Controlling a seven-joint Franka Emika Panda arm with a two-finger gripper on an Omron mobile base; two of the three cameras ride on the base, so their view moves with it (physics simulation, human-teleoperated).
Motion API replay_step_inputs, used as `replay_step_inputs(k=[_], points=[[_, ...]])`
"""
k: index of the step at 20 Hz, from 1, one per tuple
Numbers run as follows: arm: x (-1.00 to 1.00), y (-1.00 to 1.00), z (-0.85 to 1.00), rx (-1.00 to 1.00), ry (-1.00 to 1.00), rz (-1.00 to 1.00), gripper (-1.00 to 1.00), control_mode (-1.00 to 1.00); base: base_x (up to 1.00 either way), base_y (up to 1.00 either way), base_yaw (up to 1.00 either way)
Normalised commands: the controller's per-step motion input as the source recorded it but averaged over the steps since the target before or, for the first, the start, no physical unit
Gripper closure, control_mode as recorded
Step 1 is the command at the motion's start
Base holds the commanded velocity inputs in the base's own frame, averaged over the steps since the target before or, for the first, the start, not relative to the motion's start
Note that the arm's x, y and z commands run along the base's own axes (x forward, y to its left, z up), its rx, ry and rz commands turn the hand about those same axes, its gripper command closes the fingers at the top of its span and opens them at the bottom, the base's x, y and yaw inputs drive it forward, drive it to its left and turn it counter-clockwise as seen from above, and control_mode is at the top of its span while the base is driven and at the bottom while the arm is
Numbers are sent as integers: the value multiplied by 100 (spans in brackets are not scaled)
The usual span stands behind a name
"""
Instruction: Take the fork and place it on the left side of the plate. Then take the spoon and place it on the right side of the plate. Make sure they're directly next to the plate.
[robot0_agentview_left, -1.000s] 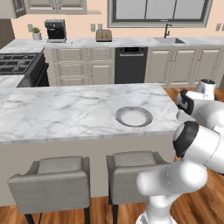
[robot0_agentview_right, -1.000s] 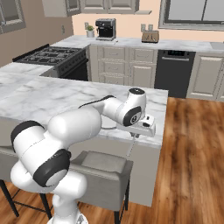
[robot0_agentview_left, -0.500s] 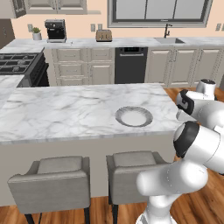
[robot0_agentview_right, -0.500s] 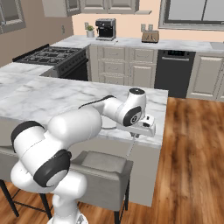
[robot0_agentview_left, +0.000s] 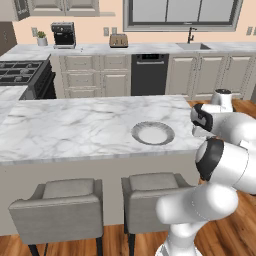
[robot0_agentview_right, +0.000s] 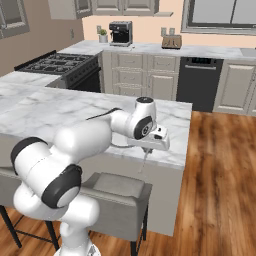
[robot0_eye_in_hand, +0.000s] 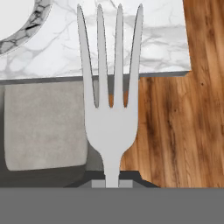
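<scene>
One fork (robot0_eye_in_hand: 111, 109) is hanging clamped in the hand (robot0_agentview_right: 146, 150), shifted slightly left over the desk's (robot0_agentview_left: 75, 125) right edge beside the plate (robot0_agentview_left: 152, 133), so placement is pending.

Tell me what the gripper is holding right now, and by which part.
The gripper is shut on the fork, holding it by the handle, with the tines pointing away from the hand.

The plate (robot0_agentview_left: 153, 133) lies on the island counter (robot0_agentview_left: 75, 125) near its right front corner, with the fork (robot0_eye_in_hand: 110, 87) hanging above that counter's front edge, over a stool (robot0_eye_in_hand: 43, 127).
</scene>
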Motion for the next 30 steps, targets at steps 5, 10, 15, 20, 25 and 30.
replay_step_inputs(k=[5, 10, 15, 20, 25, 30], points=[[54, 71, 10, -6, 0, 0, 100, -100, 0, 0, 0], [53, 71, 11, -3, 0, 0, 100, -100, 0, 0, 0], [39, 73, 8, -1, 0, -1, 100, -100, 0, 0, 0], [12, 76, 1, -3, -3, 0, 100, -100, 0, 0, 0], [26, 74, 0, -2, 0, 0, 100, -100, 0, 0, 0], [44, 68, 0, 0, 0, 0, 100, -100, 0, 0, 0]])
